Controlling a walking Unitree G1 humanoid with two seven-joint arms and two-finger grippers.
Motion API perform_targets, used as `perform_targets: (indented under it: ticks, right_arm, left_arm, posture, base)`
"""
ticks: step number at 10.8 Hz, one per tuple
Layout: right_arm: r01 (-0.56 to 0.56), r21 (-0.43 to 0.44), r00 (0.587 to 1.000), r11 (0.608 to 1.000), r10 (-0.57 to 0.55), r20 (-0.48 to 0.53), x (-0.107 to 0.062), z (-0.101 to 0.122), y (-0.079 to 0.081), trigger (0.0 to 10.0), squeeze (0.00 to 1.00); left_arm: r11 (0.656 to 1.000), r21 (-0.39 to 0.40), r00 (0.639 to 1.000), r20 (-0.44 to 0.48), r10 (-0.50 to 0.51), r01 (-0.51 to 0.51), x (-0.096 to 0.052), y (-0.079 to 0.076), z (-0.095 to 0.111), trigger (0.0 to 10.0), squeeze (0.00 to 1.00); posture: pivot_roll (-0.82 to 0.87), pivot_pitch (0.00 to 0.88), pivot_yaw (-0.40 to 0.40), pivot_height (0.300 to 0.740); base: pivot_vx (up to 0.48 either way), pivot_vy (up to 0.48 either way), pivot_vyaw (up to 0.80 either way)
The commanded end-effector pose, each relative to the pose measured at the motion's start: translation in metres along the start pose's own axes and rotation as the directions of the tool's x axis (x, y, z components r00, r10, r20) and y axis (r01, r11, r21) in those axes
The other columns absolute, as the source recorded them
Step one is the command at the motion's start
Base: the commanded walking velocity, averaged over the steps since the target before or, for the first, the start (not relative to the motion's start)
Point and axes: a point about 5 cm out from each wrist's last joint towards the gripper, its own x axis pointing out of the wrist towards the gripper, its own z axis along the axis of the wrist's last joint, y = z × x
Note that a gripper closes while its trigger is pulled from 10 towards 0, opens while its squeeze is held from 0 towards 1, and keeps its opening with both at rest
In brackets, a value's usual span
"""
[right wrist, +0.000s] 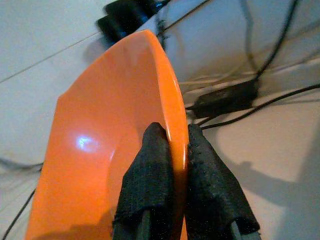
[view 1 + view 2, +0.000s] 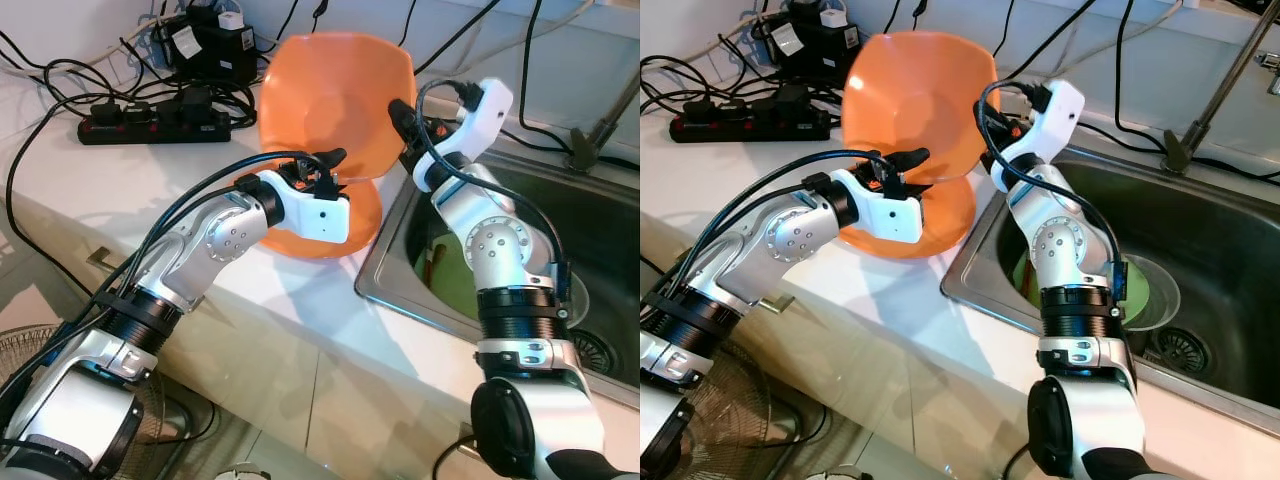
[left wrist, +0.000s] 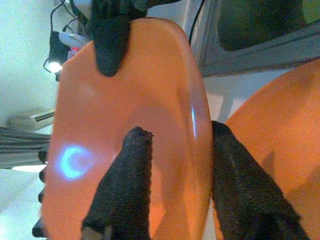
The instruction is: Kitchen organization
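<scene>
Beside the sink [image 2: 560, 215], an upper orange bowl [image 2: 335, 95] stands tilted on edge, empty, over a lower orange bowl [image 2: 355, 225] on the tabletop [image 2: 70, 190]. Right pincer [image 1: 172, 150] clamps its rim; left pincer [image 3: 172, 155] straddles its lower rim. A green dish [image 2: 1140, 285] sits inside the sink.

Left gripper [image 2: 322, 168] open, right gripper [image 2: 402, 113] clamped.
</scene>
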Motion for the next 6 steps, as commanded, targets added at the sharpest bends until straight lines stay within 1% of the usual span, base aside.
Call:
perform_targets:
  ticks: [1, 2, 3, 4, 5, 6]
  right_arm:
    - [0.122, 0.001, 0.991, 0.993, -0.122, 0.051, -0.002, 0.009, -0.019, 0.0, 0.0]
    - [0.186, 0.031, 0.976, 0.982, -0.188, 0.107, -0.003, 0.018, -0.029, 0.0, 0.0]
    - [0.23, 0.06, 0.96, 0.971, -0.237, 0.15, -0.005, 0.026, -0.036, 0.0, 0.0]
    - [0.248, 0.072, 0.952, 0.966, -0.257, 0.167, -0.006, 0.028, -0.039, 0.0, 0.0]
    - [0.308, 0.087, 0.924, 0.947, -0.32, 0.209, -0.01, 0.034, -0.048, 0.0, 0.0]
    - [0.369, 0.064, 0.897, 0.927, -0.373, 0.236, -0.014, 0.038, -0.057, 0.2, 0.0]
  left_arm:
    - [0.994, 0.014, 0.994, 0.04, 0.105, -0.106, 0.001, 0.026, 0.007, 10.0, 1.0]
    - [0.994, 0.013, 0.993, 0.041, 0.109, -0.11, 0.001, 0.026, 0.008, 10.0, 1.0]
    - [0.994, 0.011, 0.993, 0.04, 0.108, -0.108, 0.001, 0.025, 0.008, 10.0, 0.0]
    - [0.994, 0.01, 0.994, 0.04, 0.107, -0.107, 0.001, 0.024, 0.008, 10.0, 0.0]
    - [0.995, 0.004, 0.994, 0.038, 0.104, -0.104, 0.001, 0.022, 0.008, 10.0, 0.0]
    - [0.994, -0.006, 0.994, 0.037, 0.106, -0.106, 0.001, 0.022, 0.009, 10.0, 0.0]
  posture:
    - [0.17, 0.0, -0.073, 0.74]
    - [0.17, 0.0, -0.073, 0.74]
    - [0.17, 0.0, -0.073, 0.74]
    - [0.17, 0.0, -0.073, 0.74]
    - [0.17, 0.0, -0.071, 0.74]
    - [0.17, 0.0, -0.071, 0.74]
  base:
    - [0.0, 0.0, 0.0]
    - [0.0, 0.0, 0.0]
    - [0.0, 0.0, 0.0]
    - [0.0, 0.0, 0.0]
    - [0.0, 0.0, 0.0]
    - [0.0, 0.0, 0.0]
